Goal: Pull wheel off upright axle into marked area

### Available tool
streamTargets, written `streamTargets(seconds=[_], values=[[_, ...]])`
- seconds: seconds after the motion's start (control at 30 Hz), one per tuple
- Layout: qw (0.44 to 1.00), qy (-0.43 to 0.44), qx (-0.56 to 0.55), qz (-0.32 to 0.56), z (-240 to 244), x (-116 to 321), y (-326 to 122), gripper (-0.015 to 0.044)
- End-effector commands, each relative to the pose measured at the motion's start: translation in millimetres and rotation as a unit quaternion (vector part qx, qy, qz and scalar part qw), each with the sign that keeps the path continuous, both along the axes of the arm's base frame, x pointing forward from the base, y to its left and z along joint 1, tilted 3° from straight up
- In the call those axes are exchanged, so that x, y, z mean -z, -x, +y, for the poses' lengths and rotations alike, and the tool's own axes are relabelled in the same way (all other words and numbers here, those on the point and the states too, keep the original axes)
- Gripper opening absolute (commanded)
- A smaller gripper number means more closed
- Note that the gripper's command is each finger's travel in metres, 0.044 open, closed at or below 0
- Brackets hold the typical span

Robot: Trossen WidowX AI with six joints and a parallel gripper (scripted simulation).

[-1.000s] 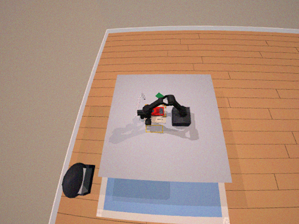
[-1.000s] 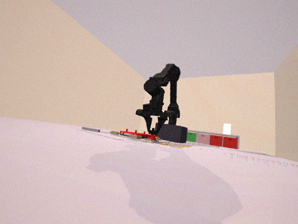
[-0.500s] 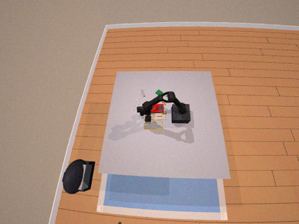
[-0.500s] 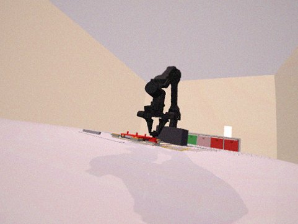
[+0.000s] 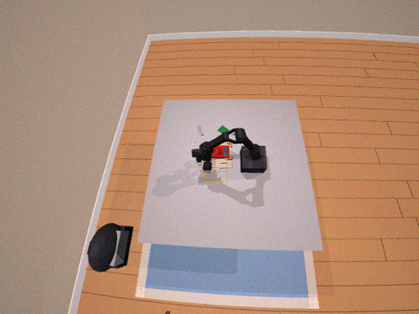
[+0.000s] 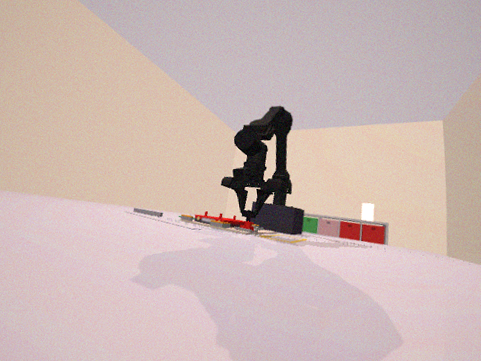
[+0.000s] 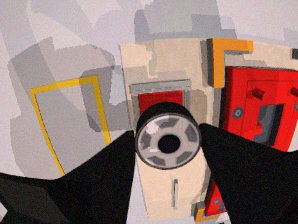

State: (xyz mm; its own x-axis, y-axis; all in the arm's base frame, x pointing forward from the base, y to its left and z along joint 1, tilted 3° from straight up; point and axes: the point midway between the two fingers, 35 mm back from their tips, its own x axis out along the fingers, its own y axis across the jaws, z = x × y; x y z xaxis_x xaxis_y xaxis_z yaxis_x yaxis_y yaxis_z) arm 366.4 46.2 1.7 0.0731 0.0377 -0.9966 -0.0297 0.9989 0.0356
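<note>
While the gripper (image 7: 168, 152) pinches the wheel (image 7: 168, 141) by its dark rim over the beige base (image 7: 174, 192), beside the yellow marked area (image 7: 67, 119), the wheel looks rigid, light, and likely slippery; opposite rim sides suit the 2 fingers.

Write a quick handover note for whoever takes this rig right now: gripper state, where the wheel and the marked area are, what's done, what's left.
Gripper: shut on the wheel.
Wheel: between the black fingers, over the beige base plate; whether it has cleared the axle cannot be told.
Marked area: yellow outline, left of the wheel in the wrist view, nothing in it.
Done: grasp.
Left: lift the wheel clear, carry it into the outline, set it down, open, back away.
</note>
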Motion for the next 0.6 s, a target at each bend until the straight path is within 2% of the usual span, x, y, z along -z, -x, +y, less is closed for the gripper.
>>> streamTargets(seconds=[0.0,0.57], values=[[1.000,0.000,0.000,-0.003,-0.1,-4.1,-1.1,0.0000],[1.000,0.001,0.001,-0.003,-0.3,-9.6,-0.7,0.0000]])
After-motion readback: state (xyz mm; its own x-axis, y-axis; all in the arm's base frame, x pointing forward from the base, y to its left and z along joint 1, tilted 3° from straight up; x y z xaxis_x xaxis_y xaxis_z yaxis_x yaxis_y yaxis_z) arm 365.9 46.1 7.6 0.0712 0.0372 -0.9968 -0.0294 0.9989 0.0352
